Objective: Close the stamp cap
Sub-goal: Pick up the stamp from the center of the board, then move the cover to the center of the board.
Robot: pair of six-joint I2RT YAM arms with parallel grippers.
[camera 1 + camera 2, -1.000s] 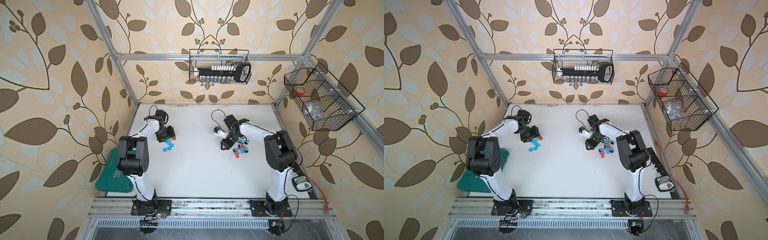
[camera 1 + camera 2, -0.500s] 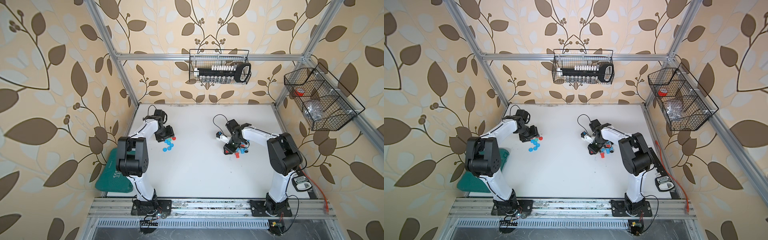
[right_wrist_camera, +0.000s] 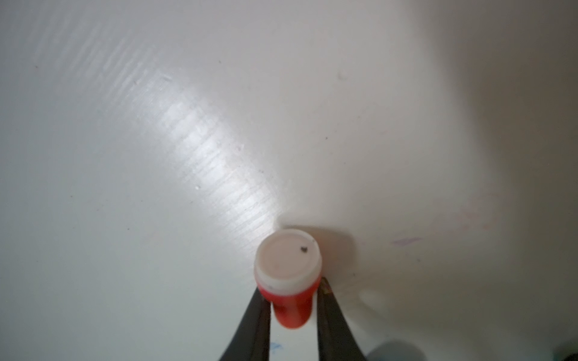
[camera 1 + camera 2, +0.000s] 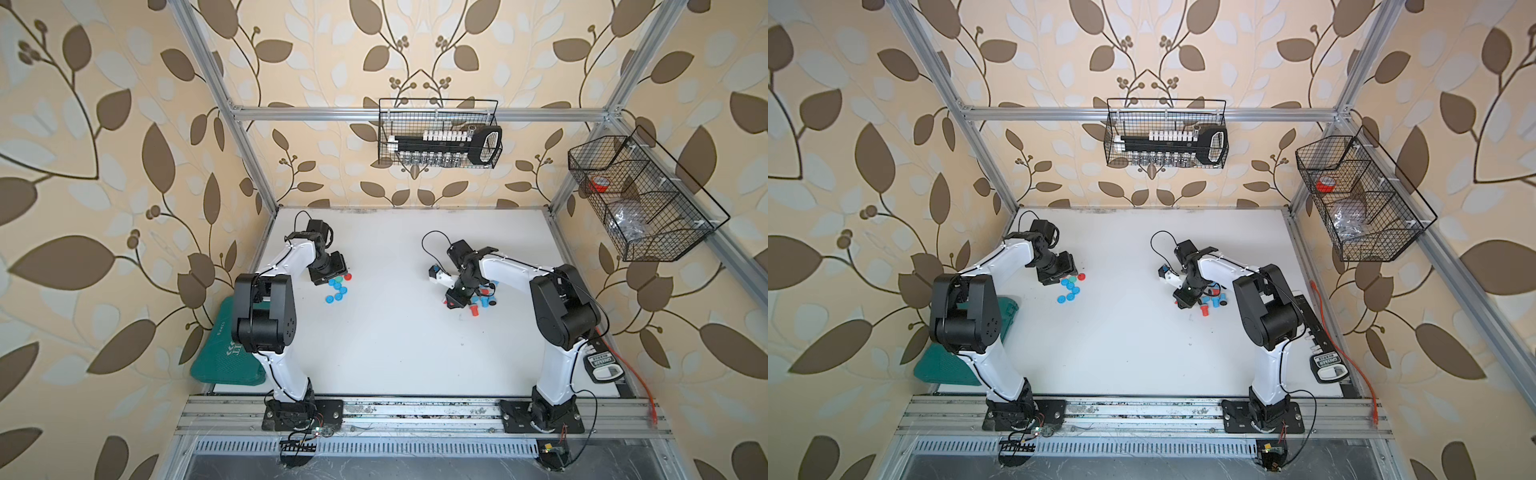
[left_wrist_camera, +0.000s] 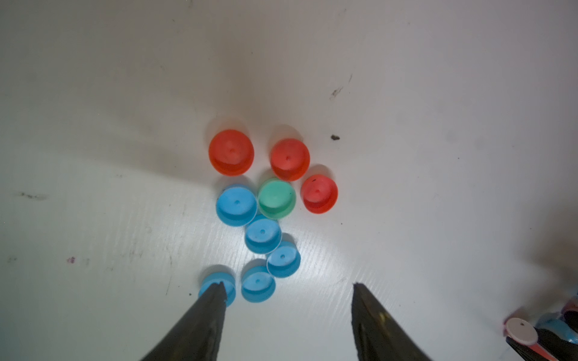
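**Right pincer clamped on a red stamp**

I see the right gripper (image 3: 292, 286) narrowed onto the red stamp (image 3: 287, 262). Both fingers press its red body, and its white end pokes past the tips, low over the white table (image 3: 125, 125). In a top view it sits just beside the other stamps (image 4: 484, 300). My left gripper (image 5: 287, 286) stands wide above the loose caps (image 5: 262, 234).

The bench (image 3: 156, 140) is white with dark specks. There are three red caps (image 5: 231, 152), one green cap (image 5: 276, 198) and five blue caps (image 5: 236, 204). The stamp (image 3: 289, 278) is red with a white end. The wallpaper (image 4: 104, 124) is beige with brown and pale leaves. The baskets (image 4: 439, 133) are black, the mat (image 4: 226, 357) green.
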